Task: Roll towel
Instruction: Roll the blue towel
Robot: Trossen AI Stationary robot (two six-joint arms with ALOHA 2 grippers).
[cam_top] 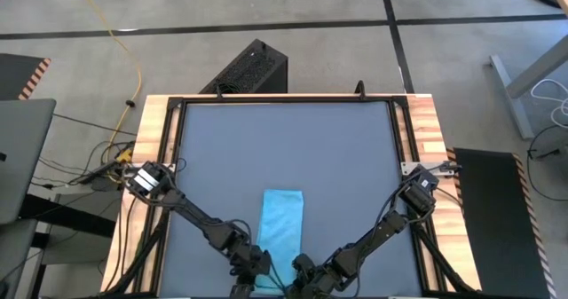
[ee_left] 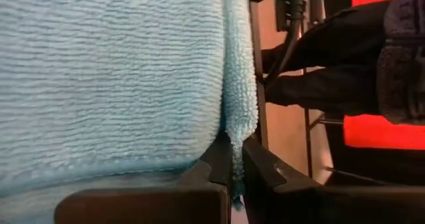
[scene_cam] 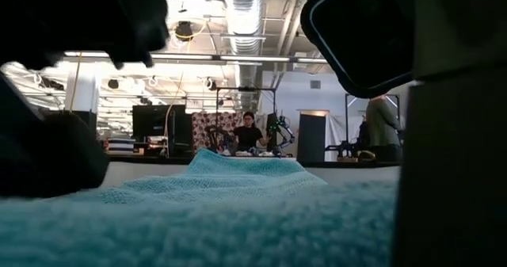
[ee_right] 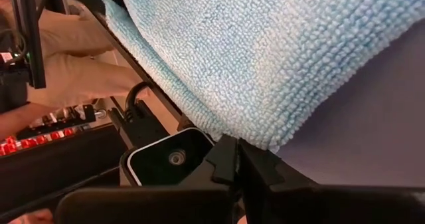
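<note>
The light-blue towel (cam_top: 282, 226) lies flat on the dark grey table (cam_top: 355, 157), its long side running from the near edge toward the far edge. Both grippers are at its near end: my left gripper (cam_top: 258, 265) at the near left corner, my right gripper (cam_top: 303, 269) at the near right corner. Each is shut on the cloth. In the low view the towel (scene_cam: 238, 211) fills the foreground, and dark gripper parts block both sides. My left gripper (ee_left: 232, 174) pinches a narrow strip of the towel's edge (ee_left: 234, 141) at the near left corner between its two fingers. The fingers come slanting down from the left. The rest of the towel lies on the table. My right gripper (ee_right: 237, 159) pinches the towel's near right corner (ee_right: 263, 141) between its two fingers, which come slanting down from the right. Only the corner's tip sits between the fingers. The cloth beyond it rests on the table.
A small camera housing (ee_right: 174, 159) sits at the table's near edge, close beside my right gripper. Wooden rails (cam_top: 160, 148) frame the table on both sides. A black box (cam_top: 253, 68) stands beyond the far edge. The table beyond the towel's far end is bare.
</note>
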